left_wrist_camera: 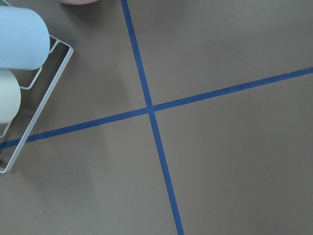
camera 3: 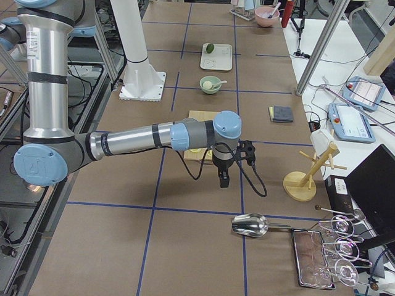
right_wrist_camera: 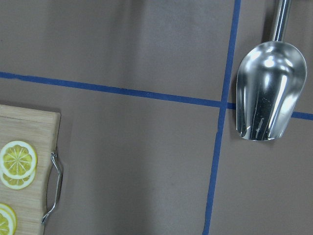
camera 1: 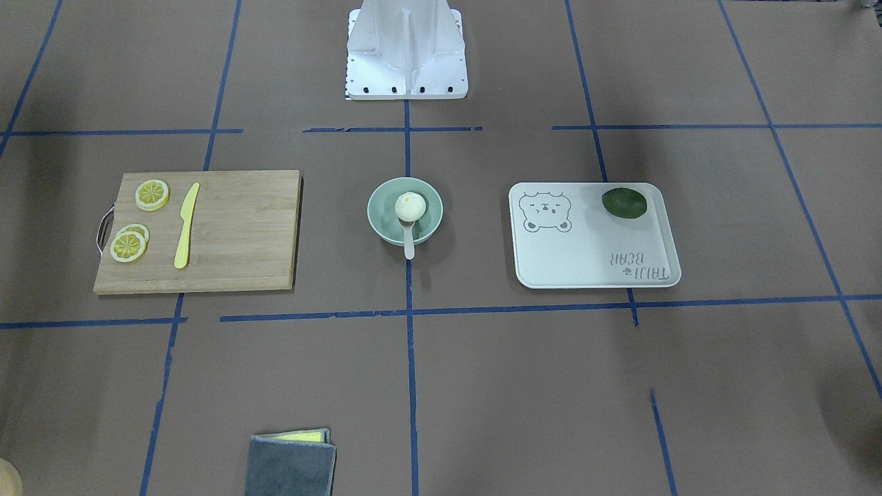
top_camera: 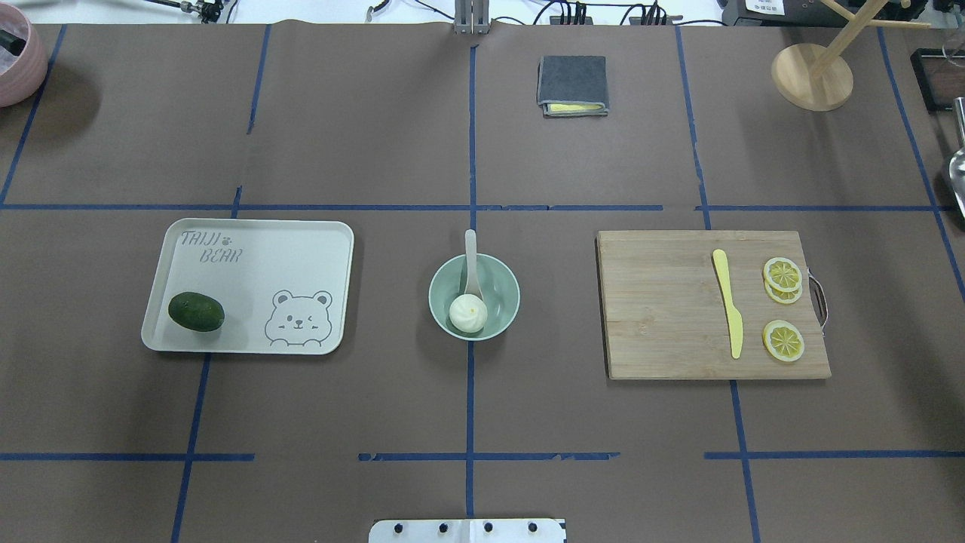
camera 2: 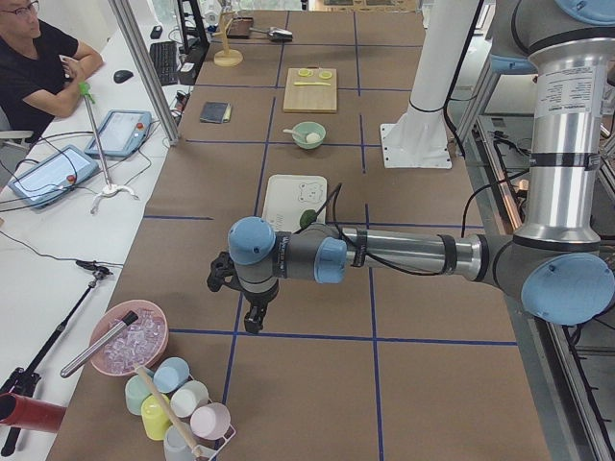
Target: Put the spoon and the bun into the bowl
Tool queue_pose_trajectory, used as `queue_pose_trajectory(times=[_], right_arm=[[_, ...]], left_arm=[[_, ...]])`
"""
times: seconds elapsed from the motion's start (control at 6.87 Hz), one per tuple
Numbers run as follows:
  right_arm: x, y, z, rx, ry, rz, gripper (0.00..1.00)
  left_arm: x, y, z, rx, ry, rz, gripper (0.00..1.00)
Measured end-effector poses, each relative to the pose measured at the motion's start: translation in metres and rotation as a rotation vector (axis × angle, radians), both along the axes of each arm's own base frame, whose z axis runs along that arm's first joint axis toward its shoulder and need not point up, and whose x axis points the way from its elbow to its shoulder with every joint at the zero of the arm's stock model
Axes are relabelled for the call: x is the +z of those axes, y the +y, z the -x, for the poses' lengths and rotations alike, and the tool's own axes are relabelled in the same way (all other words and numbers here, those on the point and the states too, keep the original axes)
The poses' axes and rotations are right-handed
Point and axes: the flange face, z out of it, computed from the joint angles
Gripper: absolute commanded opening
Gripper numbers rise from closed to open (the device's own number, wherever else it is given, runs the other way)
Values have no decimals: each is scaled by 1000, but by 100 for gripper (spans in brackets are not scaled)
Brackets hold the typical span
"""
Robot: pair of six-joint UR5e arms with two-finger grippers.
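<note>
Clearly, bun [top_camera: 468, 313] far from right claw [camera 3: 223, 182].

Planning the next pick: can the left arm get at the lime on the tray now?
Probably yes. The lime lies alone on the tray with nothing over it, and the left hand hangs free on that side of the table.

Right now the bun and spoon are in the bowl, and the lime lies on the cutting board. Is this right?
No. The lime lies on the tray, not the board, as the overhead view shows. The bun and spoon are indeed in the bowl.
</note>
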Motion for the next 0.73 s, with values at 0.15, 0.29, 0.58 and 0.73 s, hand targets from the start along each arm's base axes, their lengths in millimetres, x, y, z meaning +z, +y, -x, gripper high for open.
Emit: queue_pose_trajectory(times=[0.15,0.29,0.58,0.73], right_arm=[[-1,0,1,-1,2,-15,100],[-3,-1,2,-3,1,-25,100],[-10,-4,3,-5,-6,-40,100],[-9,-4,3,-5,-6,-39,100]], left_arm=[[3,0,0,0,2,4,100],[3,-2,0,1,5,3,100],[2,-4,0,1,2,2,100],[-1,-6,0,1,3,-4,100]])
